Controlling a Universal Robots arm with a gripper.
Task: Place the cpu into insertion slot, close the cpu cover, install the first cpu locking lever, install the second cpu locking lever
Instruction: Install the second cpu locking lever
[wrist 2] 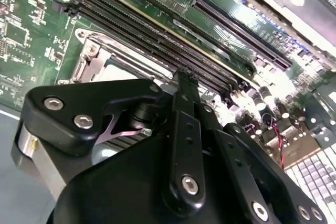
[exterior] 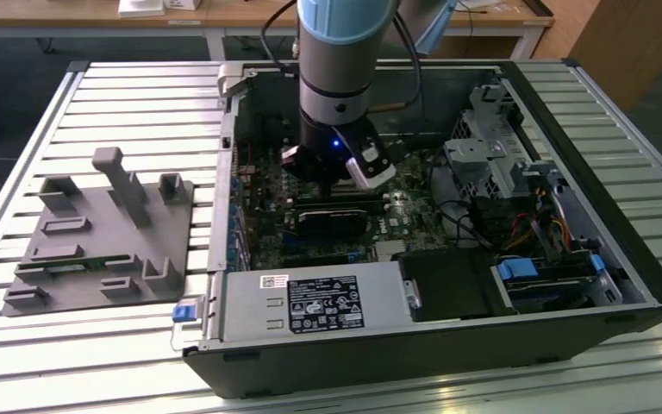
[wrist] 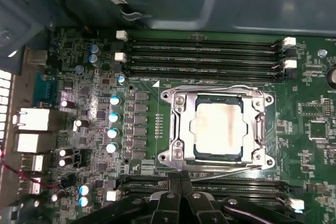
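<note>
In the first wrist view the cpu (wrist: 218, 129), a bright silvery-white square, lies flat in the insertion slot (wrist: 167, 98). The silvery cpu cover (wrist: 179, 129) is folded down around it, and the chip shows through its window. One thin wire lever (wrist: 210, 88) runs along one side of the socket and another lever (wrist: 226, 167) along the opposite side. My gripper (wrist: 181, 178) is shut, its two black fingers pressed together, with the tips right at the end of that second lever. The second wrist view has the gripper (wrist 2: 185, 80) close over the cover (wrist 2: 113, 59). In the exterior view the gripper (exterior: 334, 188) reaches down into the open computer case.
Long black memory slots (wrist: 205, 51) flank the socket on two sides, with capacitors (wrist: 113, 116) beside it. A black card (exterior: 331, 220), power supply (exterior: 308, 302) and drive cage (exterior: 486, 155) crowd the case. A grey fixture block (exterior: 101, 233) sits on the slatted table at the exterior view's left.
</note>
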